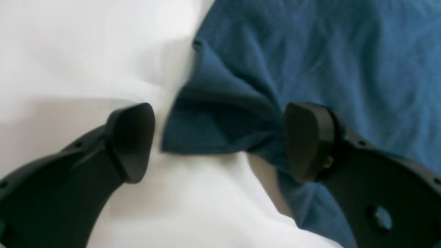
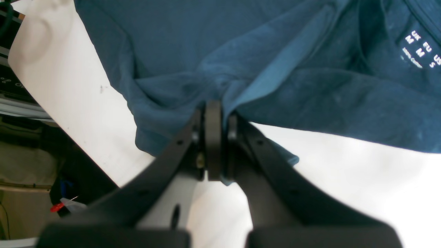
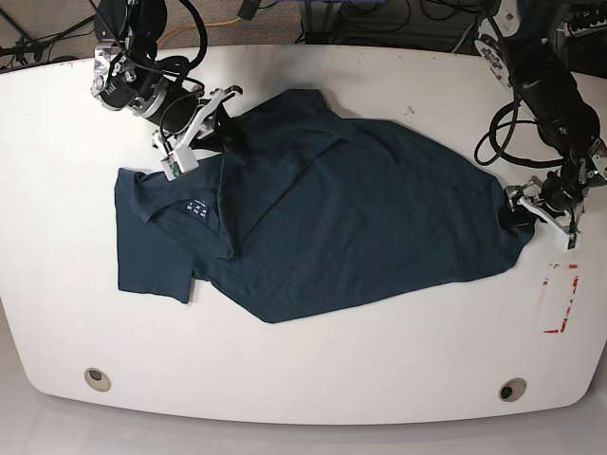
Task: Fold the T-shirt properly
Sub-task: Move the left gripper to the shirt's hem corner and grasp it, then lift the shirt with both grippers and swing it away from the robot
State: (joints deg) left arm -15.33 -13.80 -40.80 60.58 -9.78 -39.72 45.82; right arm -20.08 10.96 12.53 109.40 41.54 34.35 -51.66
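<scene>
The dark navy-teal cotton T-shirt (image 3: pixel 351 218) is observed lying rumpled across the white surface (image 3: pixel 322 379). A fold near its printed neck label is pinched by the black right gripper (image 2: pixel 222 137). Beyond the T-shirt's opposite end, the black left gripper (image 1: pixel 218 143) is found spread over a bunched corner.

The T-shirt (image 3: pixel 351 218) lies on the surface (image 3: pixel 285 379), spread across its middle in the base view, with the printed label (image 3: pixel 197 209) toward the left. Before the shirt, one round hole (image 3: pixel 97 379) sits near the surface's front left corner, another (image 3: pixel 513 390) near its front right.
</scene>
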